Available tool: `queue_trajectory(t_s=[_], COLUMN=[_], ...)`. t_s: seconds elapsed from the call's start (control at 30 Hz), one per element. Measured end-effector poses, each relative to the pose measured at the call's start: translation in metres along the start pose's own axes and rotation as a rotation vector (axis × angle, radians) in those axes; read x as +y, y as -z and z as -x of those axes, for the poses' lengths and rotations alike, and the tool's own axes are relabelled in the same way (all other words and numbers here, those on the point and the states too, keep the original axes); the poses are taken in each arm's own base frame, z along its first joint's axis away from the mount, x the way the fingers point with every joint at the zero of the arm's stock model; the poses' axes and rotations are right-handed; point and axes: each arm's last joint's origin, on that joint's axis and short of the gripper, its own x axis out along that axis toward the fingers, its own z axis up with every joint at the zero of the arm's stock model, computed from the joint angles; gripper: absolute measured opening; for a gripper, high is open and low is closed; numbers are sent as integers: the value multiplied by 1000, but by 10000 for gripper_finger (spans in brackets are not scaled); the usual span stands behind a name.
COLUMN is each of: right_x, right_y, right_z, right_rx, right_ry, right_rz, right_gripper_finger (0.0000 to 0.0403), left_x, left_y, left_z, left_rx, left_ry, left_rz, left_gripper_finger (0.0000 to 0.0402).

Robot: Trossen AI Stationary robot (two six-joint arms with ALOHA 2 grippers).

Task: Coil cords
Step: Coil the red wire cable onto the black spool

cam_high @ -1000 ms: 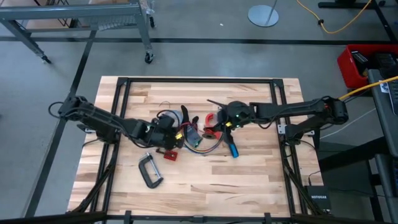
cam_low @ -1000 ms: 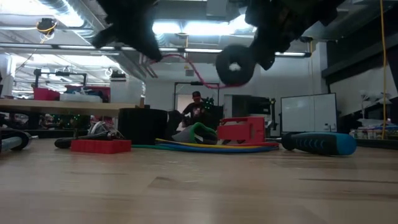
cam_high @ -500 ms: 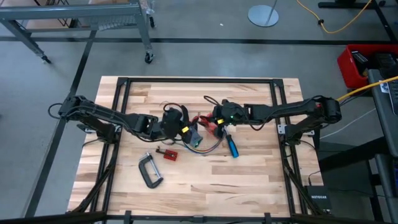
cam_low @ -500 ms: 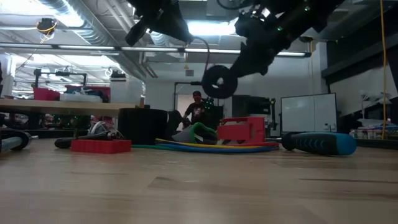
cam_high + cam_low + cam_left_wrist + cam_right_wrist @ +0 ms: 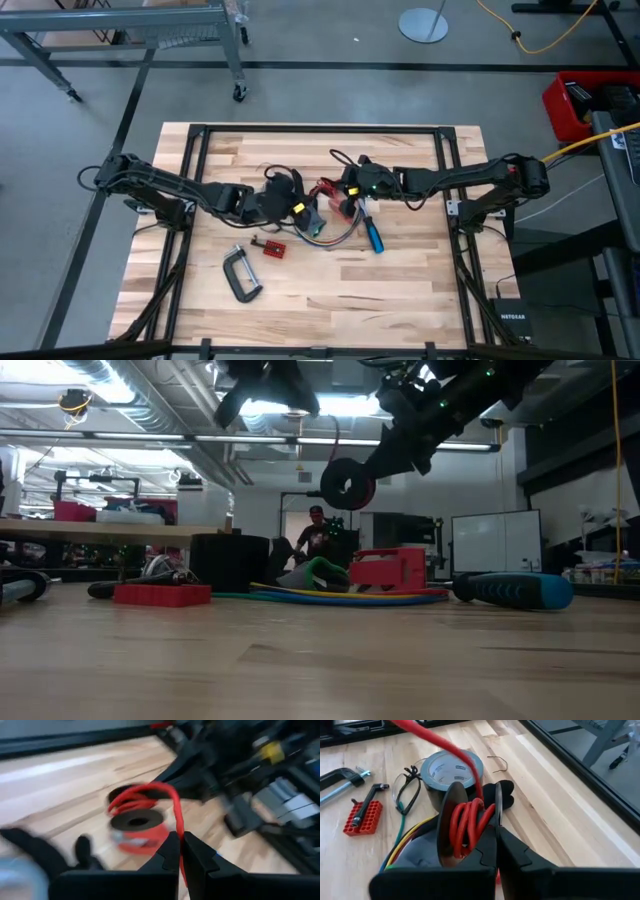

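A black spool (image 5: 465, 827) wound with red cord hangs in the air over the table's middle, and my right gripper (image 5: 497, 832) is shut on it. From the spool a loose length of the red cord (image 5: 172, 802) runs to my left gripper (image 5: 181, 839), which is shut on it just left of the spool (image 5: 348, 205). In the low view the spool (image 5: 348, 483) hangs well above the table, under the right gripper (image 5: 415, 425). A longer bundle of yellow, green and blue cords (image 5: 340, 596) lies on the wood below. My left gripper pinches the red cord's free length (image 5: 179, 827) between its two fingertips, lying across the cord. The cord runs from there in a slack arc to the spool, clear of the table. My right gripper pinches one thin black flange of the spool (image 5: 498, 805) by its edge between its two fingers, slanting down from the table's right. The spool is lifted clear and stands on edge, its axis about level.
On the table near the spool are a grey tape roll (image 5: 452, 767), safety glasses (image 5: 406, 787), a red bit holder (image 5: 362, 815), a C-clamp (image 5: 240, 275), a blue-handled screwdriver (image 5: 372, 236) and a red block (image 5: 390, 570). Bare wood lies along the near edge.
My left gripper has risen and gone toward the table's right, tipping up, still shut on the red cord. My right gripper has carried the spool toward the table's far edge and slightly left, turning it. The two grippers now stand closer together.
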Motion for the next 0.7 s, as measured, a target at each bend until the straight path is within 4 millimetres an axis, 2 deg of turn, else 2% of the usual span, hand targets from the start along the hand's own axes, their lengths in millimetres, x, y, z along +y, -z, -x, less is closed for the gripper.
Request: queue_trajectory(t_s=[0.27, 0.47, 0.7], right_x=[-1, -10, -12], right_y=[-1, -7, -18], right_z=[0, -2, -1], right_rx=[-14, -59, -163], right_ry=[19, 25, -3], right_rz=[-20, -78, -108], right_gripper_finger=[1, 3, 2], left_x=[-17, -24, -29], left_y=[-11, -6, 6], left_z=[3, 3, -10], left_rx=[-74, -78, -75], left_ry=[191, 221, 233], left_rz=[8, 15, 12], left_gripper_finger=[0, 0, 0])
